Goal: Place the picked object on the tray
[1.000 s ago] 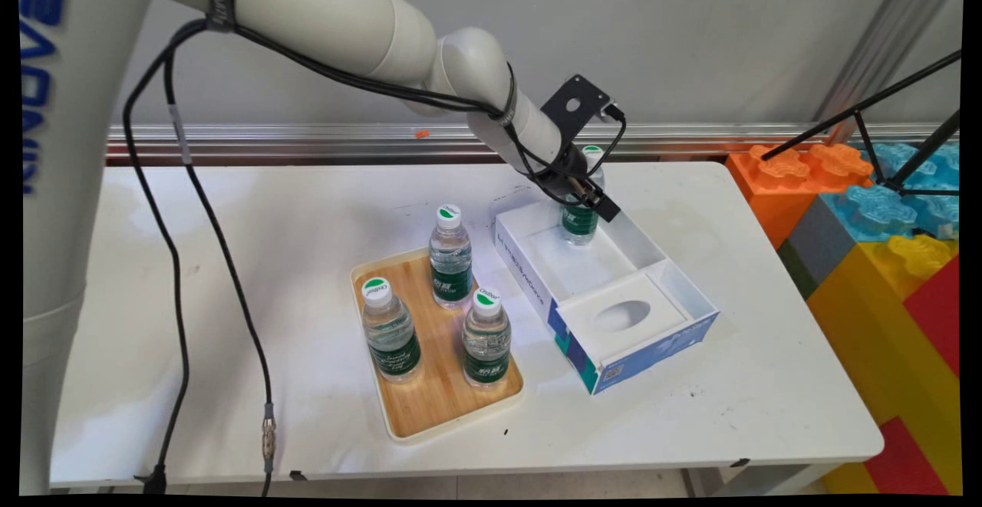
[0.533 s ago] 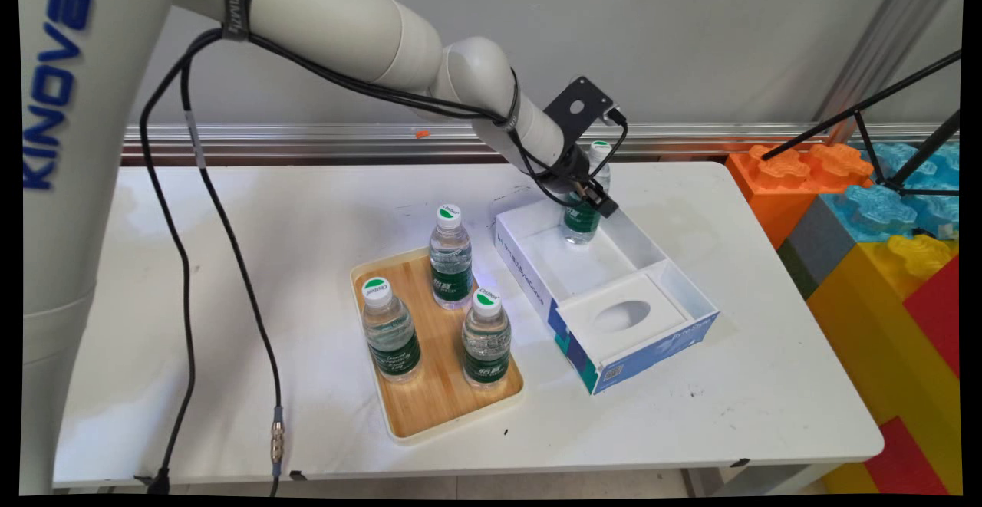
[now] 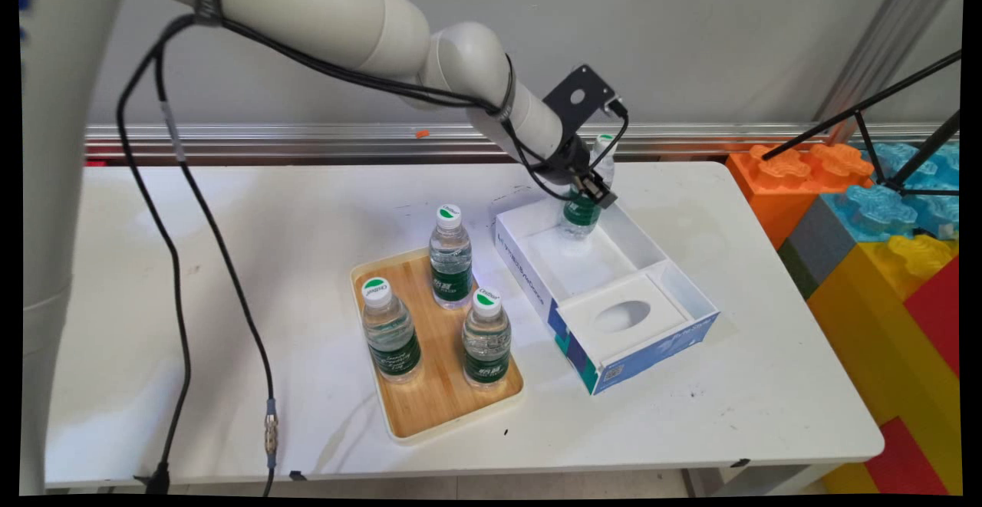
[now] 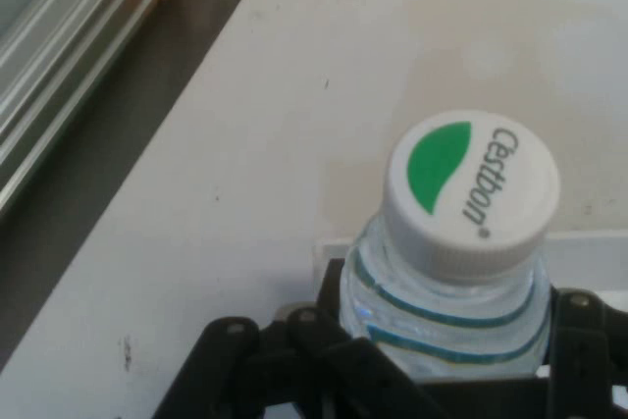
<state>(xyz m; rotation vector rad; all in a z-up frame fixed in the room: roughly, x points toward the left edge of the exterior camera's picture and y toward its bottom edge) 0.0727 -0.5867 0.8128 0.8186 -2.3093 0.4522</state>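
Observation:
My black gripper (image 3: 588, 188) is shut on the shoulder of a small clear water bottle (image 3: 580, 214) with a green label and a white cap. The bottle leans to the right, its base over the far end of an open white box (image 3: 529, 275) with blue sides. In the hand view the cap (image 4: 473, 188), printed with a green leaf, sits just above my gripper (image 4: 449, 336), and black fingers (image 4: 332, 293) press on both sides of the bottle. I cannot tell whether the base still touches the box floor.
A wooden tray (image 3: 430, 407) left of the box holds three upright bottles (image 3: 450, 258) (image 3: 390, 330) (image 3: 486, 338). The box's near end has a white insert with an oval hole (image 3: 621, 315). Large coloured blocks (image 3: 882, 246) and a black tripod (image 3: 874, 139) stand right of the table.
The held bottle has risen a little at the box's far end and leans a little more to the right. The gripper moved up and slightly right with it.

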